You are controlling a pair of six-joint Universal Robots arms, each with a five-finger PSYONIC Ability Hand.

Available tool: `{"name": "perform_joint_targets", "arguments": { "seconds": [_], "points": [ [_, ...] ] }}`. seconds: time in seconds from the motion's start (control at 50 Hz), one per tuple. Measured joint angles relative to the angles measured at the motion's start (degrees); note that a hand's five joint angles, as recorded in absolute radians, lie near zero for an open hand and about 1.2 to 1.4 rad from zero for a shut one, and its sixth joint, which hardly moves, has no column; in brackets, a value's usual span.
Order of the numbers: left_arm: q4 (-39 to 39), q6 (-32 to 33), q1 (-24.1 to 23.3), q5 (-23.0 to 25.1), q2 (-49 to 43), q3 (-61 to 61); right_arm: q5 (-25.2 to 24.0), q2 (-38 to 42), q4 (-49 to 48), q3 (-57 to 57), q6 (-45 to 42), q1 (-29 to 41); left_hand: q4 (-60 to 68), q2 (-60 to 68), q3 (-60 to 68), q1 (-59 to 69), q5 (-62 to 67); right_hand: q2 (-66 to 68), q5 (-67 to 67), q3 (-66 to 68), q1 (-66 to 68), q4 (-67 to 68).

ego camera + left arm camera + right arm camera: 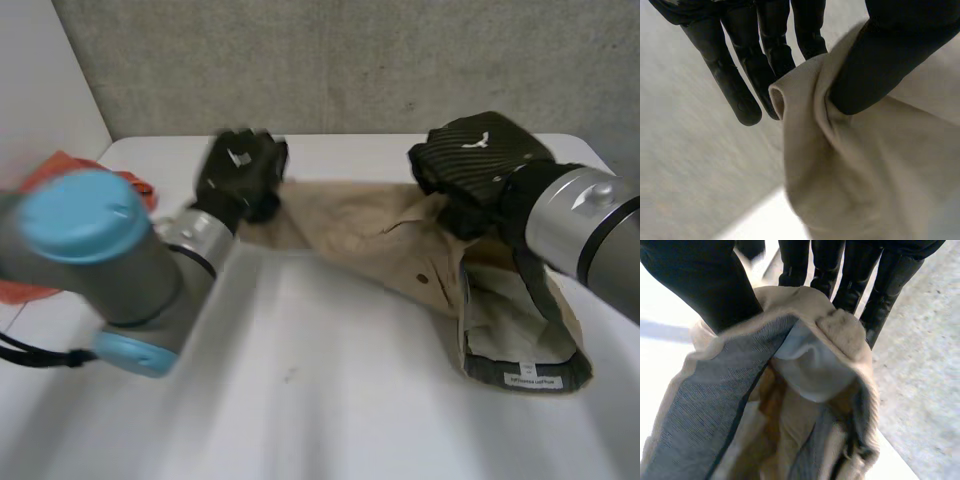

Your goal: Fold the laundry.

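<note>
A pair of tan trousers [390,240] is held up over the white table [320,400] between my hands, its grey-lined waistband [520,365] open at the near right. My left hand [240,175] is at the garment's far left end, where its thumb [880,65] and fingers [747,75] pinch a fold of tan cloth [850,165]. My right hand [480,160] is over the waist end; there its thumb [705,285] and fingers [855,275] grip the tan edge above the grey lining [715,405].
An orange-red cloth [60,200] lies at the table's left edge behind my left arm [110,260]. A grey wall [350,60] rises behind the table's far edge.
</note>
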Motion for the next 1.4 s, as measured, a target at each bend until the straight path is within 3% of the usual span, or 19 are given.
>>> {"name": "perform_joint_targets", "arguments": {
  "seconds": [0.14,0.28,0.38,0.58,0.66,0.74,0.86,0.94,1.08,1.12,1.2,1.32,1.34,1.38,1.4],
  "points": [
    [-4.8,5.4,0.6,-0.2,19.8,-6.4,-0.1,0.1,0.1,-1.8,-3.5,-2.7,0.2,0.2,0.3,0.0,0.0,0.0,0.0,0.0,0.0,0.0],
    [-11.8,7.4,0.5,-0.1,27.2,-8.7,0.0,1.0,1.4,-4.5,-5.5,-3.1,0.2,0.2,0.3,0.0,0.0,0.0,0.0,0.0,0.0,0.0],
    [-15.0,7.5,0.4,-0.3,26.2,-8.8,0.1,3.3,2.2,-6.0,-6.8,-3.0,0.2,0.2,0.3,0.0,0.0,0.0,0.0,0.0,0.0,0.0],
    [-15.5,11.2,0.9,-0.7,5.5,2.2,0.7,19.1,1.4,-17.9,-10.5,-2.8,0.2,0.3,0.3,0.0,0.0,0.0,0.0,0.0,0.1,0.0],
    [-11.2,14.7,1.1,-1.3,-1.5,12.3,0.9,25.0,-4.1,-27.9,-11.0,-2.8,0.3,0.3,0.4,0.0,0.0,0.0,0.0,0.0,0.2,0.8],
    [-1.6,17.1,1.2,-1.9,-4.3,21.1,1.0,28.1,-13.5,-38.0,-10.8,-2.8,0.3,0.3,0.5,0.0,0.0,0.0,0.0,0.0,0.2,1.3],
    [17.0,18.3,1.2,-3.2,0.8,25.0,0.3,26.7,-28.9,-45.3,-9.8,-2.6,0.3,0.3,0.5,0.0,0.0,0.0,0.0,0.4,0.2,1.3],
    [19.2,18.1,1.1,-3.6,4.9,21.1,-1.7,23.6,-31.8,-43.5,-7.9,-2.7,0.3,0.3,0.5,0.0,0.0,0.0,0.6,0.4,0.2,1.3],
    [13.1,17.7,0.9,-4.0,10.2,7.2,-10.2,19.6,-22.4,-34.6,-4.4,-5.4,0.3,0.4,0.5,0.0,1.1,0.0,1.1,0.4,0.2,1.3],
    [8.3,17.6,0.7,-4.7,11.1,-1.0,-15.5,19.4,-13.6,-29.7,-4.8,-7.3,0.3,0.5,0.6,0.0,1.1,0.0,1.1,0.4,0.3,1.3],
    [2.2,17.5,0.1,-6.4,11.0,-9.7,-20.1,21.5,-2.1,-23.3,-10.9,-9.1,0.3,0.5,0.6,0.0,1.1,0.0,1.2,0.4,1.2,1.3],
    [-6.2,17.3,-3.3,-8.5,7.6,-17.0,-19.1,26.8,11.5,-15.2,-27.8,-10.3,0.3,0.5,0.6,0.0,1.1,-2.7,-0.7,-1.9,-0.5,-1.1],
    [-7.6,17.3,-4.4,-9.1,6.5,-17.4,-17.5,27.9,14.0,-13.4,-30.9,-10.5,0.3,0.5,0.6,0.0,1.1,-10.8,-8.4,-10.4,-7.3,-9.8],
    [-8.0,17.3,-4.6,-9.3,6.3,-17.4,-17.1,28.2,14.5,-13.0,-31.4,-10.6,0.3,0.5,0.6,0.0,1.1,-13.4,-10.9,-13.2,-9.2,-12.6],
    [-8.9,17.2,-5.4,-9.9,5.5,-17.0,-15.7,28.7,14.7,-11.6,-30.8,-10.7,0.3,0.5,0.6,0.0,1.1,-22.4,-19.8,-21.9,-16.6,-21.3]
  ]
}}
